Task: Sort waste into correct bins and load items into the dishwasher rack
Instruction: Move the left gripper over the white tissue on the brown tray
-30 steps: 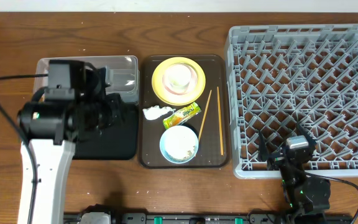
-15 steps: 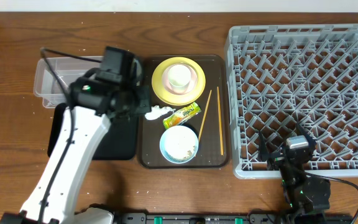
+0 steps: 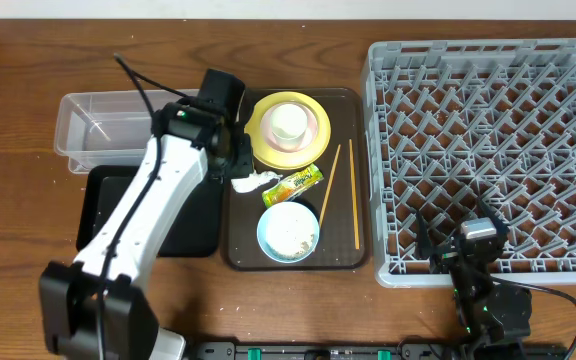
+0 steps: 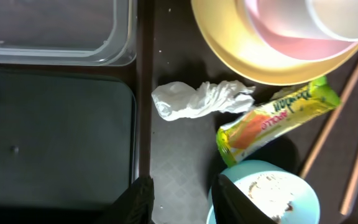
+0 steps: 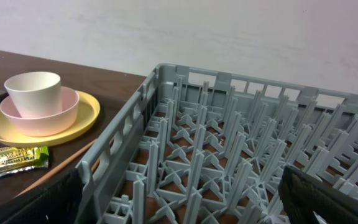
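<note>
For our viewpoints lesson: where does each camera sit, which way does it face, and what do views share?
Overhead: above the table, facing straight down; left arm and right arm show.
Left wrist: faces down on tissue and snack wrapper; left gripper's fingers at bottom.
Right wrist: low, faces across the rack; right gripper's fingers in bottom corners.
Shared: the yellow plate is in all three.

Overhead looks down; wrist views share yellow plate (image 4: 224,32).
</note>
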`<state>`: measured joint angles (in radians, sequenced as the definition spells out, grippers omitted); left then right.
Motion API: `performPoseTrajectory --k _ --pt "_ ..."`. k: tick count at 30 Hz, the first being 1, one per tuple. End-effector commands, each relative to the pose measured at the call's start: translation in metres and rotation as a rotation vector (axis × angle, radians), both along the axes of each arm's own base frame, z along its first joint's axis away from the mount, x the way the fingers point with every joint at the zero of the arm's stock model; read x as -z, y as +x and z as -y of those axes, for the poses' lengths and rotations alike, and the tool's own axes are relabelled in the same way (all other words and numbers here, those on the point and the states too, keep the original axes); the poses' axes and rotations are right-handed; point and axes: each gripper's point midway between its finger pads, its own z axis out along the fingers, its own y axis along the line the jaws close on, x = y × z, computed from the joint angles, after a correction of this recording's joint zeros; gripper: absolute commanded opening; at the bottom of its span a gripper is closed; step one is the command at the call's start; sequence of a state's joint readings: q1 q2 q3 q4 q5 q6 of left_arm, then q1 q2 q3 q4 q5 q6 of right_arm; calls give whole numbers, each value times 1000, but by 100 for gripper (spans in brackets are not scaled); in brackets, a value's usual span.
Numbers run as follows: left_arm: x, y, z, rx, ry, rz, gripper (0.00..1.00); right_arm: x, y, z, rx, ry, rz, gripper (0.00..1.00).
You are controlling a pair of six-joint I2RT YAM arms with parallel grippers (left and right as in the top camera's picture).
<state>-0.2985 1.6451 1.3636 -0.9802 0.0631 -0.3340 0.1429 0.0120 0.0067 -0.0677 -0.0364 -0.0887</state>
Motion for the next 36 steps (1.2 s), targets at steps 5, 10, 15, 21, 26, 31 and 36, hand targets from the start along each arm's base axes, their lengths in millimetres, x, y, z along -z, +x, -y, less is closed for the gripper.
performPoseTrajectory --k 5,10,15,21,26,31,36 --pt "23 4 -2 -3 36 -41 34 0 0 -1 -3 -10 2 99" --pt "36 8 2 6 40 -53 35 0 0 -1 -3 -10 2 99" --pt "46 11 13 59 48 -54 40 0 0 -1 -3 -10 2 99" --pt "53 16 13 71 106 -28 41 0 0 -1 -3 -10 2 99" --pt "59 15 10 72 132 -22 42 0 0 -1 -3 -10 2 99" --pt "73 14 10 72 126 -10 45 0 0 -1 -3 -10 2 99" --pt "93 9 10 73 118 -1 49 0 0 -1 -3 -11 2 99"
